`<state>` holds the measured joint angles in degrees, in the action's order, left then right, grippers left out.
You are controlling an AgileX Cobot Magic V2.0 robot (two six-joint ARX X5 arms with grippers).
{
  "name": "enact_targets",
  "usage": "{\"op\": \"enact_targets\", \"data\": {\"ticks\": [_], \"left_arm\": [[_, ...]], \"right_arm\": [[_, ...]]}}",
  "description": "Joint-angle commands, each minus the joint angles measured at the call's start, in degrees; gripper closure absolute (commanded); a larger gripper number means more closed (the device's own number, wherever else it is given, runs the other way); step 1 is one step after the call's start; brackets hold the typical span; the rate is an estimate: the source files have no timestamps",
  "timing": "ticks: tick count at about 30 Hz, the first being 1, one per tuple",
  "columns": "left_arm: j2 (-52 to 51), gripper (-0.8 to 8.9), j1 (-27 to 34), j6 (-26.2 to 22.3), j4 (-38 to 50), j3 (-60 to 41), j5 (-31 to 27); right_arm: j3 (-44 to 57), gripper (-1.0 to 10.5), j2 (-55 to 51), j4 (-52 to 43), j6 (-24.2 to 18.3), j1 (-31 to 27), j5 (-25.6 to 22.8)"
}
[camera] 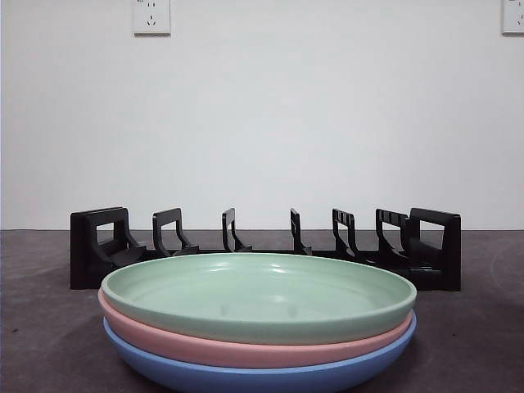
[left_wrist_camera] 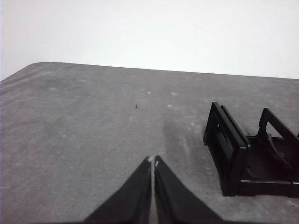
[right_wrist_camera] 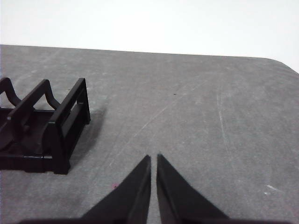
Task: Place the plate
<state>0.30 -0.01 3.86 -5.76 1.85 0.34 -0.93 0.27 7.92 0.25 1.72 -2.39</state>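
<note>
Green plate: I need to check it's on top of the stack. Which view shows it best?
The front view: the green plate lies atop the pink plate and blue plate. Neither wrist view shows it, only the rack's ends.

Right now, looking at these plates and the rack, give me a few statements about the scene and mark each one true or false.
1. The green plate is on top of the stack. True.
2. The blue plate sits in the black rack. False: it is the bottom plate of the stack, in front of the rack.
3. The rack holds no plates. True.
4. The left end effector grips a plate. False: its jaws are shut on nothing.
5. The pink plate lies between the other two. True.
</note>
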Motion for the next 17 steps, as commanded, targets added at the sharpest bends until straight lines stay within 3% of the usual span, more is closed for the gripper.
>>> {"op": "enact_targets", "data": {"ticks": [1,17], "left_arm": [[-0.11,8.05,0.0,-0.07,0.74,-1.14,0.22],[-0.11,8.06,0.0,-0.07,0.74,-1.14,0.22]], "right_arm": [[0.24,9.3,-0.07,-1.38,0.63,-0.02,0.0],[0.22,9.3,-0.07,-2.38,0.63,-0.02,0.0]]}}
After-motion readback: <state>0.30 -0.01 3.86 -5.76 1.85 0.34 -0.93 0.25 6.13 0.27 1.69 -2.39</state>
